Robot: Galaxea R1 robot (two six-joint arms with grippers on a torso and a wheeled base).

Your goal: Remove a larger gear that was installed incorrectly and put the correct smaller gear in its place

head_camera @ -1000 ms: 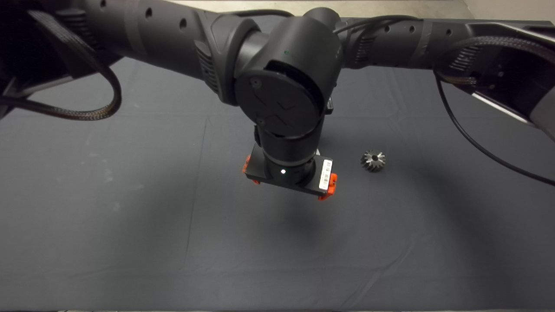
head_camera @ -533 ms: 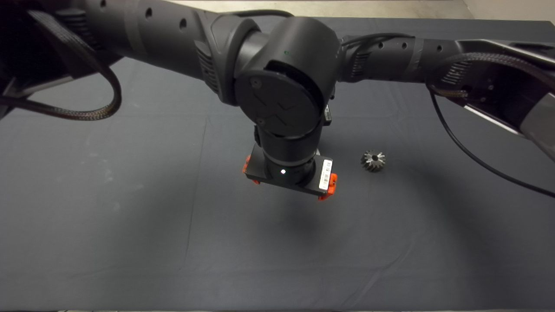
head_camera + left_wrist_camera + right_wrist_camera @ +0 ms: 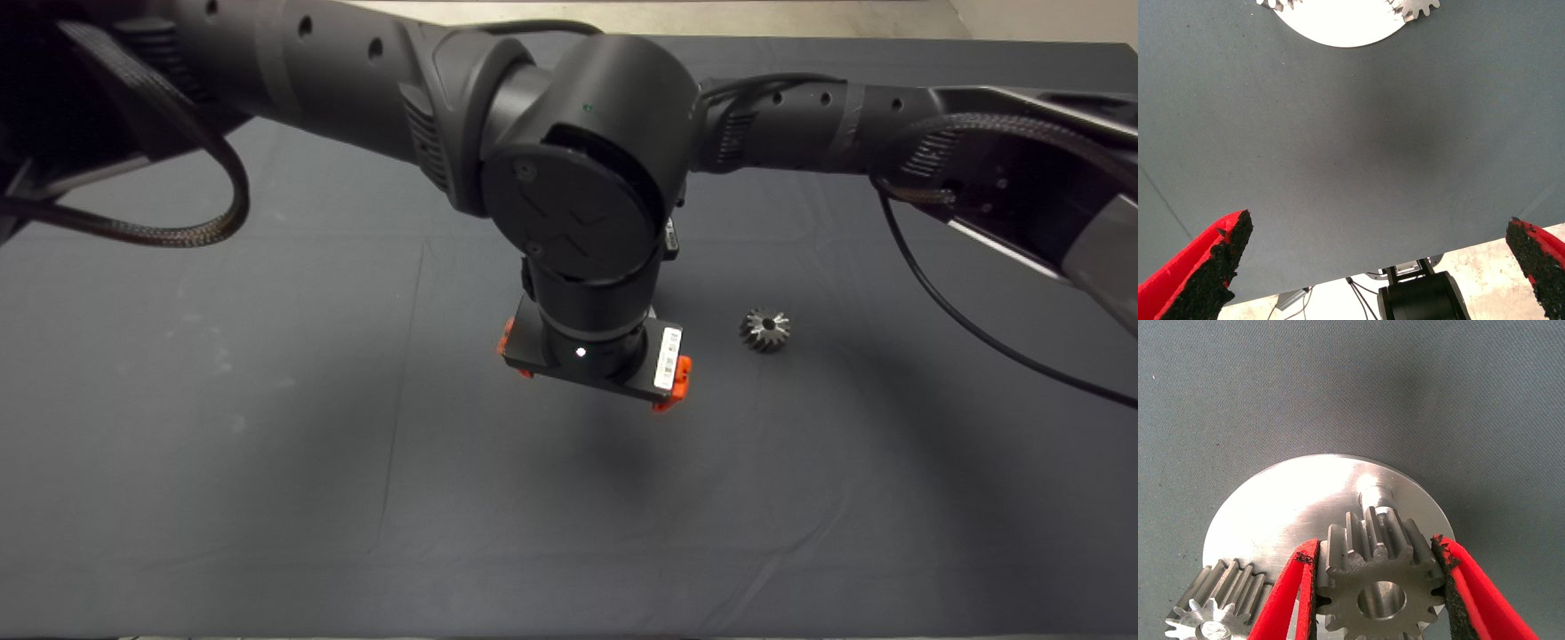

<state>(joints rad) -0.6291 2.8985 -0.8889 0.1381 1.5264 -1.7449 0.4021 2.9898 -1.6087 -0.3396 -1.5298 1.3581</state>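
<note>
Right gripper (image 3: 1375, 587) clamped on the smaller gear (image 3: 1375, 583), red fingers (image 3: 1288, 600) pressed against opposite sides of its teeth. Directly beyond the held gear, a short steel post (image 3: 1373, 495) standing upright on a round polished metal plate (image 3: 1278, 520); gear held above the plate, bore not yet on the post as far as can be judged. Just beside the right gripper, on the same plate, a second small silver gear (image 3: 1218, 600) already seated on its own pin.

Left gripper (image 3: 1371, 260) wide apart, holding nothing, hovering over bare dark mat (image 3: 1351, 147), with the plate edge and the tips of two small gears far beyond its fingers. Larger gear (image 3: 765, 329) lying on the mat, off the plate, well apart from both grippers.

Likely risks: bore missing the post and the gear jamming tilted on its tip; teeth landing on top of the neighbouring gear's teeth instead of meshing; smooth steel slipping between the pads, since only tooth tips are gripped; plate sliding on the cloth under a sideways push.

Smaller gear bright silver, fine squared teeth, round centre hole. Larger gear dark grey, cone-shaped, coarse teeth. Plate mirror-smooth. Pads black and crumbly-edged. Mat woven, matte, faintly creased.
</note>
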